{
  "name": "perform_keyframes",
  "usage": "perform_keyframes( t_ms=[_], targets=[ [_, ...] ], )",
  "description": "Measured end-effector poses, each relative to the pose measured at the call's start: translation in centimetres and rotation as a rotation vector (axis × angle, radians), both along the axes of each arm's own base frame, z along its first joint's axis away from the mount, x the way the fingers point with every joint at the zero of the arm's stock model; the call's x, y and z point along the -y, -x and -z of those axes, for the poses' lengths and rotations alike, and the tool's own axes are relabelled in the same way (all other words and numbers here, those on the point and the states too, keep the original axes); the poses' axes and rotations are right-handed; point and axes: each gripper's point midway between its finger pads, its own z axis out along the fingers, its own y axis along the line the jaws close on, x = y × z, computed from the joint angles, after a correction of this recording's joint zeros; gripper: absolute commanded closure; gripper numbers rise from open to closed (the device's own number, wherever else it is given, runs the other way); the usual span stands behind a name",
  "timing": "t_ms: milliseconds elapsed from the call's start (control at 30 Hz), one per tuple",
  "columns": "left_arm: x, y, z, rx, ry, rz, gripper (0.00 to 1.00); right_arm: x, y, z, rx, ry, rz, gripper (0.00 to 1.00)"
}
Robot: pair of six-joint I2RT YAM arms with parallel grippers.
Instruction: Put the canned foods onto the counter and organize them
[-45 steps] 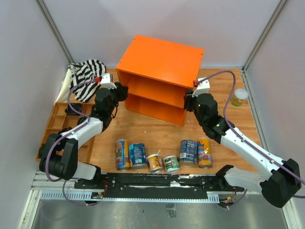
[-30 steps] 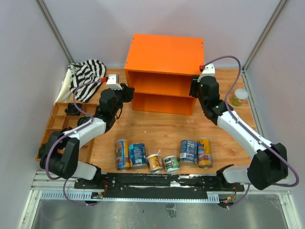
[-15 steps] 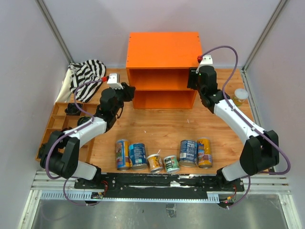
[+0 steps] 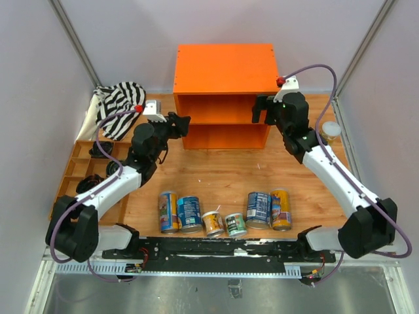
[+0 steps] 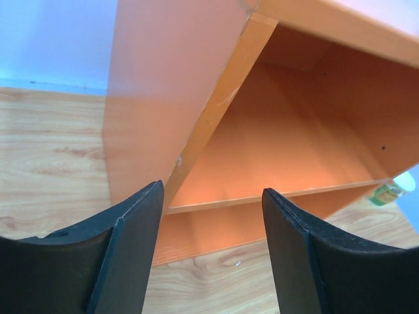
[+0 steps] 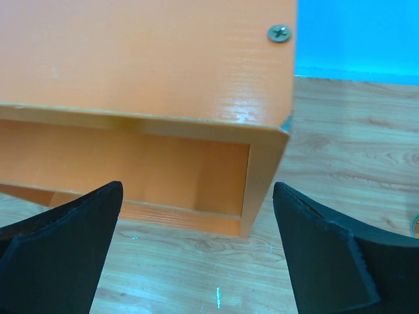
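1. Top view: the orange counter stands at the back of the table, its open shelves facing my bases. The six cans sit in a row close to my bases, well apart from the counter. None is on it yet.
2. Same view: my left pincer is at the counter's left front corner and my right pincer at its right front corner. Neither carries anything.
3. Left wrist view: my left pincer has its fingers apart with nothing clamped. The front edge of the counter side panel shows in the gap. I cannot tell whether a finger touches it.
4. Right wrist view: my right pincer is spread wide and holds nothing. The right front corner of the counter lies beyond the tips.
5. Handling, as I judge it: the cans are rigid metal with smooth labels, probably weighty if full, and will roll if tipped. I would grip each across its label at mid-height. The wide blue ones need nearly my full spread, while the small ones topple easily.
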Motion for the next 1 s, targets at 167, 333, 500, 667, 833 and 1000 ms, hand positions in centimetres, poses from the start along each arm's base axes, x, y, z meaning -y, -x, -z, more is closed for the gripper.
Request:
perform_keyframes(
  t_ms=[167,333,500,667,833,1000],
  targets=[
    [-0.7,1.1,-2.2,0.03,0.022,-0.017,0.29,0.5,2.0,-1.2,0.018,-0.017,-0.014,0.02],
    [-1.6,2.5,-2.9,0.017,0.033,-0.035,0.23,1.2,4.7,0.5,-0.03,-0.003,-0.024,0.02],
    [-2.1,4.0,-2.8,-0.02,0.049,-0.033,0.22,1.5,7.8,2.2,-0.065,-0.007,-0.05,0.02],
    [-1.8,5.2,-1.4,-0.09,0.062,-0.001,0.21,0.8,10.3,4.2,-0.104,-0.067,-0.107,0.02],
    [-1.8,7.0,0.3,-0.149,0.082,0.025,0.18,-0.5,12.1,5.2,-0.146,-0.163,-0.17,0.02],
    [-2.1,8.5,1.2,-0.181,0.109,0.033,0.18,-1.2,13.8,5.5,-0.136,-0.239,-0.217,0.02]
  ],
)
